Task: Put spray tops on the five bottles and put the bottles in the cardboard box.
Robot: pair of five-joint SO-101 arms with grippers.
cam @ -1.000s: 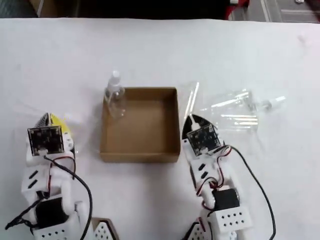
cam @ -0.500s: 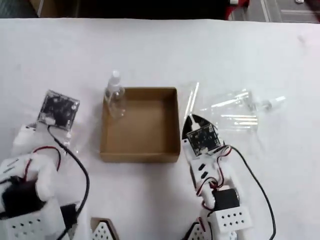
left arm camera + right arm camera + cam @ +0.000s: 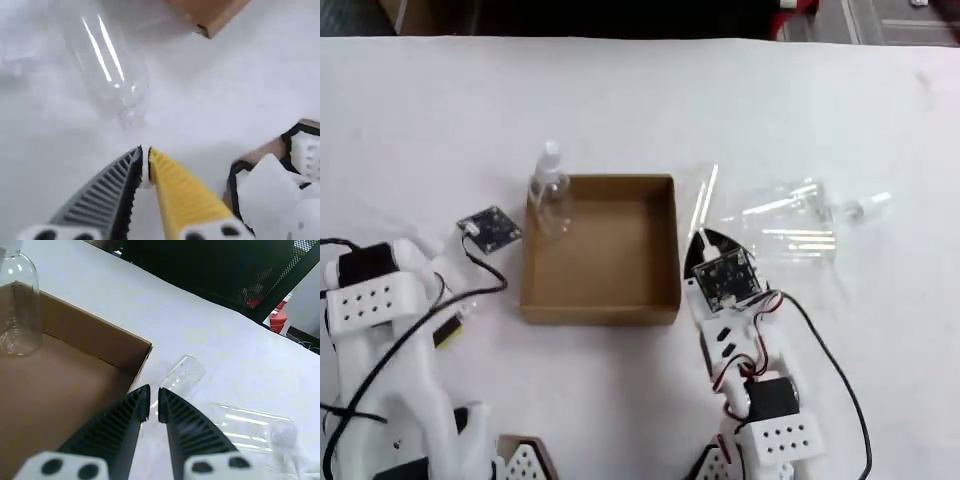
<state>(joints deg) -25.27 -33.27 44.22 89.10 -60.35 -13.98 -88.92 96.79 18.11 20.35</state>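
One clear plastic bottle with white spray top (image 3: pixel 549 193) stands at brown cardboard box (image 3: pixel 600 312) corner. Bare clear bottles (image 3: pixel 785 225) lie right of box, awaiting tops. Left gripper (image 3: pixel 145 156) fingers together, empty, facing neck of another bare bottle (image 3: pixel 107 65), probably next target. Right gripper (image 3: pixel 153 401) nearly together, empty.

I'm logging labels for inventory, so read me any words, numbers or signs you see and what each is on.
No text can be read.
The box, the bottle with a spray top and the lying bottles show no label.
Any print on the right arm's board is too small to read.
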